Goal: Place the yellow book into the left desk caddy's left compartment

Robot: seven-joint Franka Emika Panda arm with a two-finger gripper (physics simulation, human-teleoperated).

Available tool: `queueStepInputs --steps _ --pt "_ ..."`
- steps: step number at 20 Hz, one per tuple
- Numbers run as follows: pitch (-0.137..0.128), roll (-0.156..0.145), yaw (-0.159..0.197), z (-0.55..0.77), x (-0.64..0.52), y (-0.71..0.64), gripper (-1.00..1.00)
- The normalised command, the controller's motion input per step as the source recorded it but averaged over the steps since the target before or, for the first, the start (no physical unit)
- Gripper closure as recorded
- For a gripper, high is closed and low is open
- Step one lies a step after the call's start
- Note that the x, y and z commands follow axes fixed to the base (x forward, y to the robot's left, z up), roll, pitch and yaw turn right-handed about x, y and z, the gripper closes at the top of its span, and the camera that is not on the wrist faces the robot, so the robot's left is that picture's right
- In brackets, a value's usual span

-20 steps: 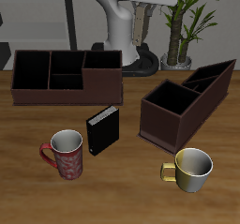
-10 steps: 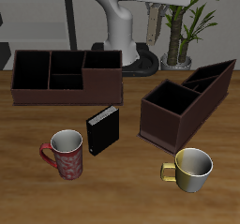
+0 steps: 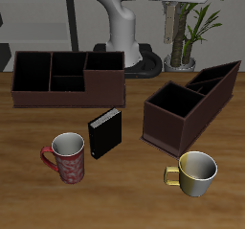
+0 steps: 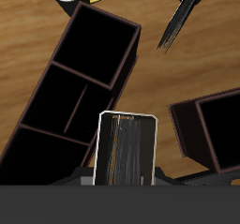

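My gripper [image 3: 175, 18] is high above the table's back and is shut on the yellow book [image 3: 175, 34], which hangs upright below it. In the wrist view the thin tan-grey book [image 4: 124, 149] sits between the fingers of the gripper [image 4: 124, 174]. The left desk caddy [image 3: 189, 106], a dark brown box set diagonally, stands below and nearer the table's front edge. It shows in the wrist view [image 4: 58, 52] with one big compartment and narrow ones. The book's lower end overlaps the caddy's long right side there.
The other brown caddy [image 3: 67, 75] stands square-on at the back. A black book [image 3: 106, 133] stands upright mid-table. A red patterned mug [image 3: 67, 157] and a yellow mug [image 3: 195, 172] stand near the front edge. A potted plant [image 3: 187, 27] is behind the diagonal caddy.
The gripper with the book has moved sideways along the back of the table, from near the robot's base toward the potted plant and the diagonal caddy. Nothing on the table has moved.
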Motion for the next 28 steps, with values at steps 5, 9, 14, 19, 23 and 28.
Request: queueStepInputs --steps 5,9,14,19,23,28 --pt "-0.025 0.068 -0.062 -0.02 -0.24 0.38 1.0" --pt "-0.028 0.049 -0.027 -0.04 -0.2 0.26 1.0" --pt "-0.005 0.036 -0.066 -0.07 -0.14 0.2 1.0" --pt "-0.01 0.049 -0.041 -0.05 -0.07 0.25 1.0" --pt "0.002 0.063 -0.043 -0.07 -0.03 0.25 1.0" --pt "-0.018 0.056 0.007 -0.04 -0.02 0.26 1.0"
